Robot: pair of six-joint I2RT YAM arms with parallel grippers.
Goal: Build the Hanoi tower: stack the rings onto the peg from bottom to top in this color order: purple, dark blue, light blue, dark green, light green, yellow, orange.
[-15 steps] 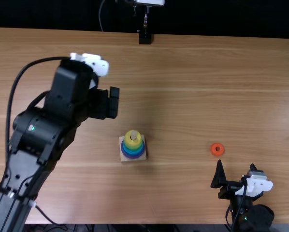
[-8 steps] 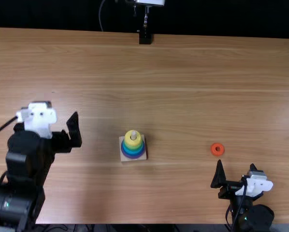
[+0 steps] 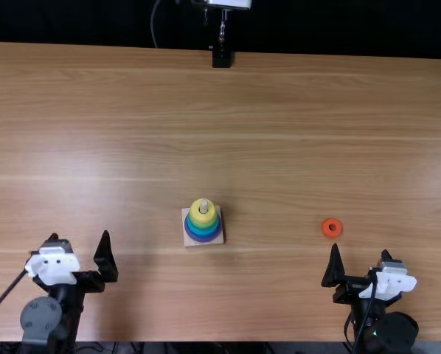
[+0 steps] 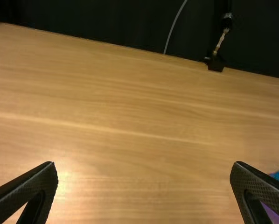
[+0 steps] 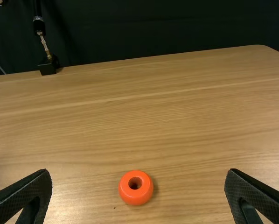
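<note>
In the top view the yellow ring (image 3: 202, 214) tops the stack on the peg (image 3: 203, 207), with blue rings (image 3: 204, 228) and a purple ring (image 3: 205, 238) beneath, on a pale square base (image 3: 193, 242). The orange ring (image 3: 332, 228) lies flat on the table, right of the stack; the right wrist view shows this orange ring (image 5: 136, 187) too. My left gripper (image 3: 80, 254) stands open and holds nothing, near the table's front left; in its wrist view the left gripper (image 4: 144, 191) is wide apart. Just nearer the front than the orange ring, my right gripper (image 3: 360, 262) is open; its wrist view shows this right gripper (image 5: 138, 196).
A black stand (image 3: 221, 57) with a metal post is at the table's far edge, near its middle. The wooden table (image 3: 279, 147) stretches between the far edge and both arms. A thin cable hangs behind the far edge.
My left arm has drawn back from beside the stack's far left side toward the table's front left corner. The right arm, the stack and the orange ring have kept still.
</note>
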